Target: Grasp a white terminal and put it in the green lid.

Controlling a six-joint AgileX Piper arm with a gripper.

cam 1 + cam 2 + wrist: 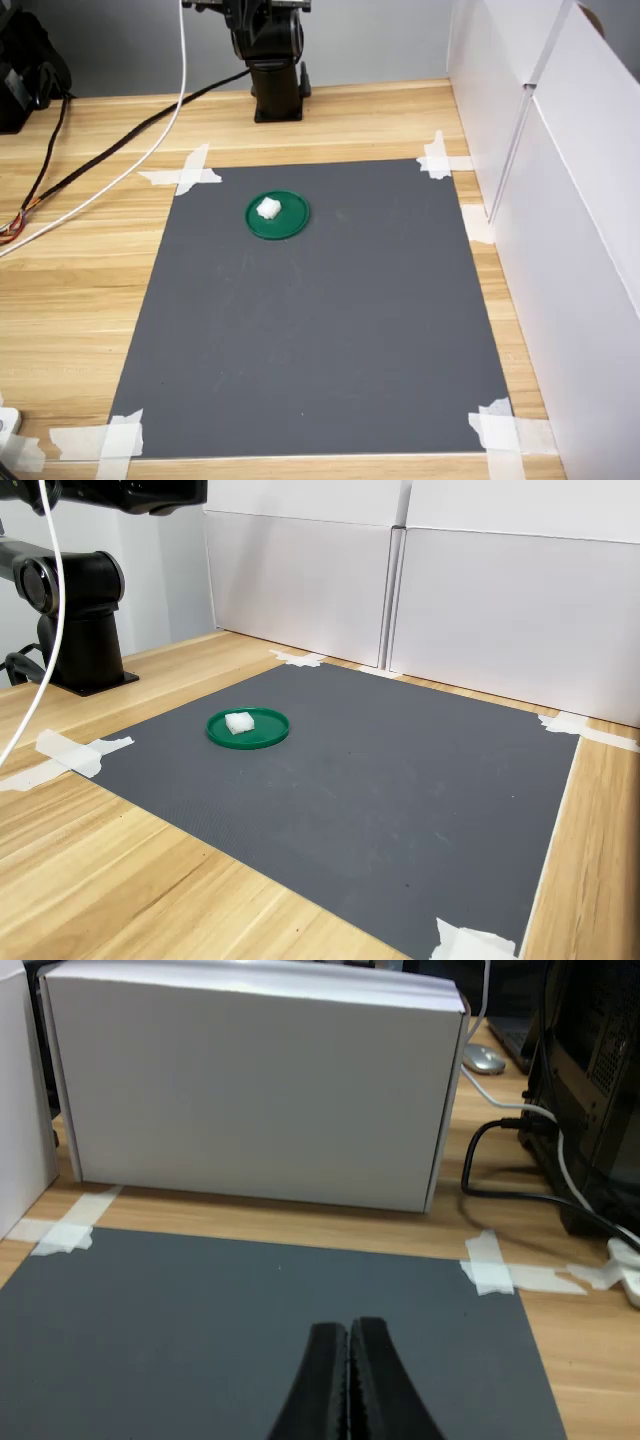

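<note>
White terminal [268, 208] already lies inside the green lid [291, 228], so the closed, empty gripper [349, 1380] should simply stay clear above the grey mat [200, 1330].

— Where did the white terminal [268, 208] sit?
— In the green lid [290, 225], on the mat [320, 330] (toward the first exterior view's upper left corner).
— And behind the lid?
— The arm's base [276, 90], on the table [70, 290]. Boxes [520, 610] lined the mat's far edge in the second exterior view.
</note>
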